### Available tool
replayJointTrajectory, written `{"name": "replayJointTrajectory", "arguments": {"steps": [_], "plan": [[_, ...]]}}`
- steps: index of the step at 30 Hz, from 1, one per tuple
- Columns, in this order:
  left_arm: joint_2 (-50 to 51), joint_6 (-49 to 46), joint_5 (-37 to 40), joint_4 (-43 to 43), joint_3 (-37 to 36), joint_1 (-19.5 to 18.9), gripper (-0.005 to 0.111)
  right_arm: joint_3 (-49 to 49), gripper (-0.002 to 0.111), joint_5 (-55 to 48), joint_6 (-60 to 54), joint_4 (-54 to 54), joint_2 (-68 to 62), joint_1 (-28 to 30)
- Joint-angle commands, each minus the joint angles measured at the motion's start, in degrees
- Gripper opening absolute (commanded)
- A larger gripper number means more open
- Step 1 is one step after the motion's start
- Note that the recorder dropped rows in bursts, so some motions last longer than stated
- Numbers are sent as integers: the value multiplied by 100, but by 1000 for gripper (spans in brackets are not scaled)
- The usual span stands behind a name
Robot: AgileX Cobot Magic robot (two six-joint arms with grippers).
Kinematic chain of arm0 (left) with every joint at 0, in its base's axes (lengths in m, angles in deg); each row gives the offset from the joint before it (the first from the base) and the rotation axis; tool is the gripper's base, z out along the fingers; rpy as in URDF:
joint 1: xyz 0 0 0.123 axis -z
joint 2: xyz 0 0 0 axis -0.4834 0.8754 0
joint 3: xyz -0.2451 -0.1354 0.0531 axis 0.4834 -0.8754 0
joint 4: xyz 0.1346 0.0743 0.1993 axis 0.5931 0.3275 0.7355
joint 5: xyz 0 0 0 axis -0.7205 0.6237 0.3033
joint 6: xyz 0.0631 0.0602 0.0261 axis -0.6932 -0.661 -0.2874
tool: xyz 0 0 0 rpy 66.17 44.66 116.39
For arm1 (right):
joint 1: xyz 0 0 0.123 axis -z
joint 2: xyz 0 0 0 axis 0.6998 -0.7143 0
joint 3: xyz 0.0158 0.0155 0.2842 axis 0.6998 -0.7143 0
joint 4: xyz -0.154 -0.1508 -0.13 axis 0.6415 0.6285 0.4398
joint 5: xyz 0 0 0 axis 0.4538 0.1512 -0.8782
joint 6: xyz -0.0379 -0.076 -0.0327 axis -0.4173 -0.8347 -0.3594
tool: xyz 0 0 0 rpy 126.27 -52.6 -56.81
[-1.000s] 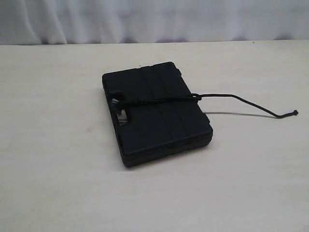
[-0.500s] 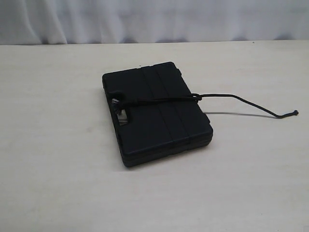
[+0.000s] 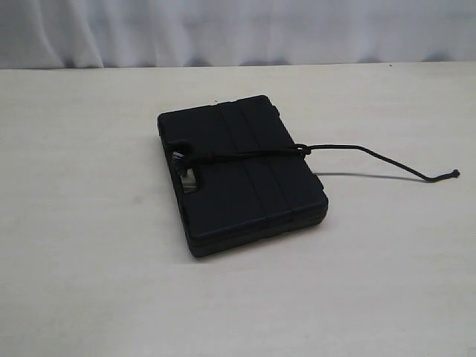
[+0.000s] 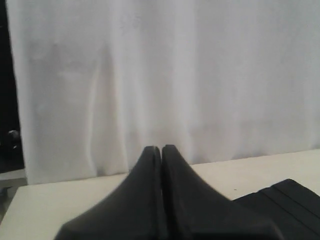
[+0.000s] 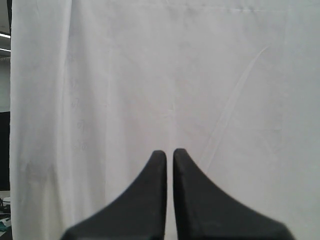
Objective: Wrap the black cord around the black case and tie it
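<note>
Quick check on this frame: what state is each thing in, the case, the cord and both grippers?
black case: closed, lying flat on the table.
black cord: lies across the case lid, seemingly knotted at its right edge; the loose tail trails over the table.
left gripper: shut, holding nothing.
right gripper: shut, holding nothing.

- No text, label, brand, number or sign can be read in any view
</note>
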Motion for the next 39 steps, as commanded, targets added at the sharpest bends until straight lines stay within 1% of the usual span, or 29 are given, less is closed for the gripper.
{"name": "replayJointTrajectory", "arguments": {"steps": [1, 4, 6, 11, 13, 15, 19, 27, 32, 34, 39], "plan": [[-285, 170, -36, 64, -336, -452, 0, -27, 4, -58, -27, -14, 27, 16], [-535, 179, -80, 635, -608, -500, 0, -27, 4, -58, -27, -14, 27, 16], [-673, 138, -337, 935, -866, -500, 0, -27, 4, -58, -27, -14, 27, 16], [-969, 138, -1390, 944, -1475, -500, 0, -27, 4, -58, -27, -14, 27, 16], [-1118, 53, -1597, 944, -1623, -500, 0, -27, 4, -58, -27, -14, 27, 16], [-1234, -139, -1624, 931, -1687, -500, 0, -27, 4, -58, -27, -14, 27, 16], [-1374, -504, -1556, 877, -1739, -500, 0, -27, 4, -58, -27, -14, 27, 16], [-1941, -492, -1026, 877, -1739, -500, 0, -27, 4, -58, -27, -14, 27, 16], [-2374, -442, -995, 877, -1739, -500, 0, -27, 4, -58, -27, -14, 27, 16], [-2374, -442, -712, 877, -1739, -500, 0, -27, 4, -58, -27, -14, 27, 16], [-2374, -442, -424, 890, -1739, -500, 0, -27, 4, -58, -27, -14, 27, 16]]}}
